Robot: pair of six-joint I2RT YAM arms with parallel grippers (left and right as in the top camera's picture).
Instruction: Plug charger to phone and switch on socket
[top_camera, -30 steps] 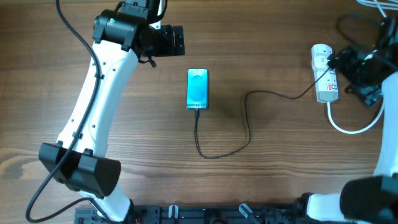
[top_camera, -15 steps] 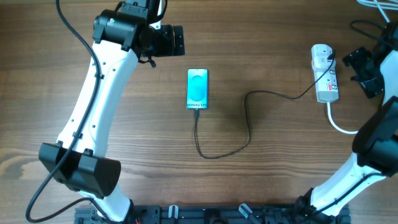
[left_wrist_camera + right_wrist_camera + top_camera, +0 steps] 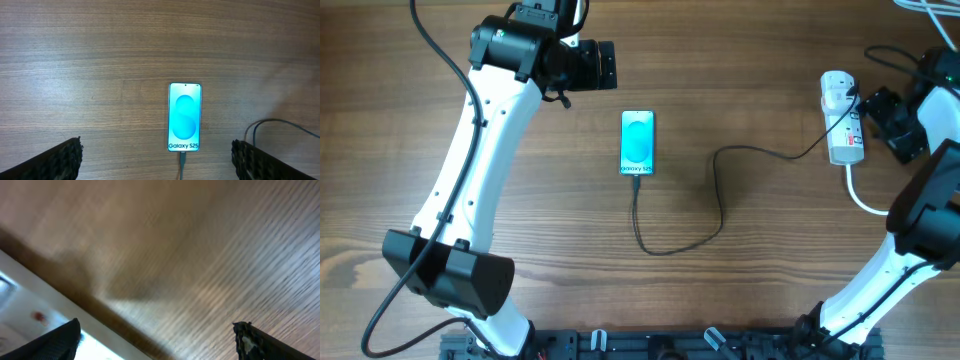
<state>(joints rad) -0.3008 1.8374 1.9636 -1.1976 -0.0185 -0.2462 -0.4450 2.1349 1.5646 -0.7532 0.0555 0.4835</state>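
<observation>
Phone [image 3: 638, 142]: dark-framed cyan-screen smartphone.
Charger [image 3: 721, 205]: thin black cable, at phone's base.
Socket [image 3: 842, 118]: white power strip, right of phone.
Left gripper [image 3: 608, 65]: spread.
Right gripper [image 3: 876, 103]: spread.

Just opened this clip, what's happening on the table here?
The thin black charger cable is already plugged into the bottom edge of the cyan-screened dark-framed smartphone and runs to the white power strip. The left gripper hovers open beyond the phone, holding nothing. The right gripper, also open, is close beside the strip. Whether the switch is on cannot be told.
</observation>
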